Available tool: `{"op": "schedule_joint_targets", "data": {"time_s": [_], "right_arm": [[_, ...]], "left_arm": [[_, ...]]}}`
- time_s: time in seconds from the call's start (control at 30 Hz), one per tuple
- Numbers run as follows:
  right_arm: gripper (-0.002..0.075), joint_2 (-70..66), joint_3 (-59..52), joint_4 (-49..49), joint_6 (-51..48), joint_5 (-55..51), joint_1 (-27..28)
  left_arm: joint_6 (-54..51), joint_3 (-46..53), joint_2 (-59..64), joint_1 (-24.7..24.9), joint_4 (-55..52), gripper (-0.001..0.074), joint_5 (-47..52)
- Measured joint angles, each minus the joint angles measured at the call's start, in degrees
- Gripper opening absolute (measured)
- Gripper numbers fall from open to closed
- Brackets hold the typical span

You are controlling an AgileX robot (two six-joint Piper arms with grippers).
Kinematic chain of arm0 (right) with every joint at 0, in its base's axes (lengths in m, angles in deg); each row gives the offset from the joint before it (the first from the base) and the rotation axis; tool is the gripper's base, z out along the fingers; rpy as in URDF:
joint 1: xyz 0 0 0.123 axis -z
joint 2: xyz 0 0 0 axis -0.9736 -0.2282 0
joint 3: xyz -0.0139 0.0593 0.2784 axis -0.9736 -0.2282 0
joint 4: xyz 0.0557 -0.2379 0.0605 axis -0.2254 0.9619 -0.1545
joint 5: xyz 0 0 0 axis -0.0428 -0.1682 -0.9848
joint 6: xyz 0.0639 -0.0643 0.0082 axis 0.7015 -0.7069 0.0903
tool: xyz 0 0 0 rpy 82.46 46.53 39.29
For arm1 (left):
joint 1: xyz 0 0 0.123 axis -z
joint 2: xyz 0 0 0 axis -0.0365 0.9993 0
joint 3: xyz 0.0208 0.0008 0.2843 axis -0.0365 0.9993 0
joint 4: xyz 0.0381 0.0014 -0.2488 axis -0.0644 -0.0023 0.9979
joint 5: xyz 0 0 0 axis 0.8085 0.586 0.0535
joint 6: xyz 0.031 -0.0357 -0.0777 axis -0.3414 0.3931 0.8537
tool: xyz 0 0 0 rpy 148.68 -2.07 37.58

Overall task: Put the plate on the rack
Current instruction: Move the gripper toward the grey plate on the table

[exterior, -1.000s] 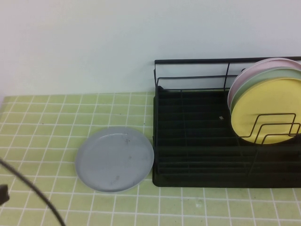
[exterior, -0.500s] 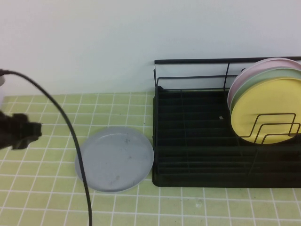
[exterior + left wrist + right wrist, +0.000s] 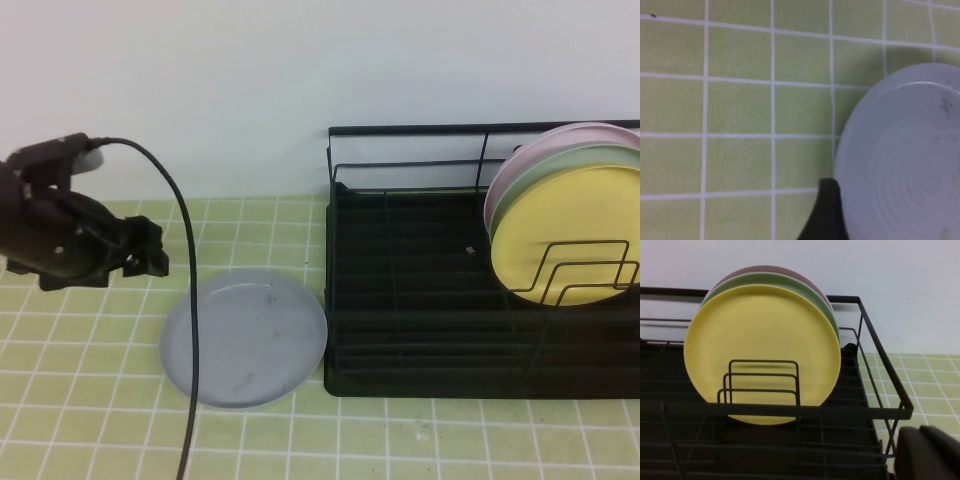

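Note:
A grey-blue plate (image 3: 244, 337) lies flat on the green tiled counter, just left of the black dish rack (image 3: 400, 130). My left gripper (image 3: 152, 250) hovers above the counter by the plate's far-left rim, fingers apart and open, holding nothing. In the left wrist view one dark finger (image 3: 826, 212) sits at the edge of the plate (image 3: 905, 160); the other finger is out of frame. My right gripper (image 3: 927, 452) does not appear in the high view; its wrist view shows it shut and empty, beside the rack's (image 3: 880, 355) outer corner.
Yellow (image 3: 565, 235), green (image 3: 530, 180) and pink (image 3: 560, 135) plates stand upright at the rack's right end behind wire dividers (image 3: 585, 270). The rack's left and middle slots hold nothing. The left arm's cable (image 3: 188, 300) hangs across the plate's left side.
My left arm has come in from the lower left and swung up and rightward to the plate's left rim. Its fingers have spread. Plate and rack have not moved.

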Motion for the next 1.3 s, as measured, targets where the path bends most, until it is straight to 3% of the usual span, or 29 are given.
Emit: {"op": "schedule_joint_targets", "data": {"time_s": [0.5, 0.87, 1.3], "right_arm": [[-0.0003, 0.0, 0.0, 0.0, -0.3, -0.1, 0.0], [-0.0003, 0.0, 0.0, 0.0, -0.3, -0.2, 0.0], [-0.0003, 0.0, 0.0, 0.0, -0.3, -0.2, 0.0]], "left_arm": [[-6.6, -6.4, 16.4, 0.0, 6.0, 0.0481, 2.8], [-10.7, -6.4, 17.7, 0.1, 6.4, 0.0466, 5.4], [-10.9, -6.4, 17.7, 0.1, 5.9, 0.0386, 7.3]]}}
